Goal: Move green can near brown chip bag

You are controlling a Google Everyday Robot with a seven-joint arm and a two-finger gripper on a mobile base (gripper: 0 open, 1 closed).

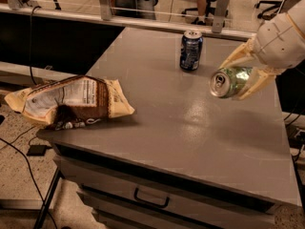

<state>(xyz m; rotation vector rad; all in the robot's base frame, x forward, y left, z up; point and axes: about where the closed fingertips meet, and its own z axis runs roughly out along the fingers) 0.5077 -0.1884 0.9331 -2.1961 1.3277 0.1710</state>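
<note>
- The brown chip bag (71, 101) lies flat at the front left corner of the worktop (167, 132). Its left end hangs out past the left edge, and its white label panel faces up.
- Below the front edge, a drawer with a dark handle (151, 198) sits under the grey top. A black cable (21, 154) trails over the floor on the left.
- The middle of the worktop between the bag and the cans is bare grey surface with a dull sheen.
- A dark blue can (191, 50) stands upright near the back edge, a little right of centre. It is well apart from the bag.
- The green can (228, 82) is near the right edge, in front of the blue can and slightly to its right. It is tipped on its side and held off the surface. Its silver top and pull tab point toward the front left. It is far across the worktop from the chip bag.
- The gripper (234, 81) reaches in from the right edge on a white arm. Its two pale fingers (238, 57) are clamped on the green can, one above its body and one below.
</note>
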